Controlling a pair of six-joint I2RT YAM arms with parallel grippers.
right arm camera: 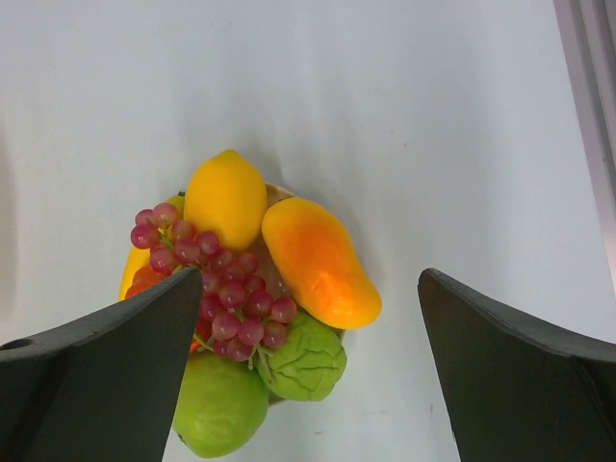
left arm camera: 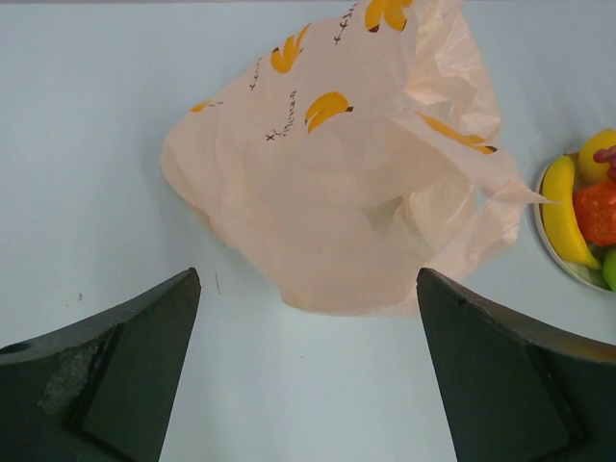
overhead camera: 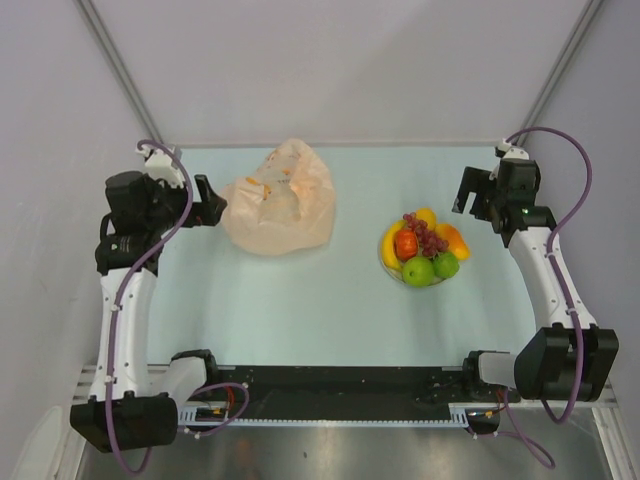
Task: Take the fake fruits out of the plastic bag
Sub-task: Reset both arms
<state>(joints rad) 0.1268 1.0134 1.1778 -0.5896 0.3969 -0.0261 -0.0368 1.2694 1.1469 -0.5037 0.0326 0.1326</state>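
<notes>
The peach-orange plastic bag lies crumpled at the back left of the table; no fruit shows through it. In the left wrist view the bag is just ahead of my left gripper, which is open and empty, not touching it. The fake fruits are piled on a plate to the right: lemon, orange fruit, grape bunch, green apple, a wrinkled green fruit, and a banana. My right gripper is open and empty, above the pile's right side.
The round cream plate under the fruits sits right of centre. Grey walls close the table at the back and sides. The arm bases and a black rail run along the near edge.
</notes>
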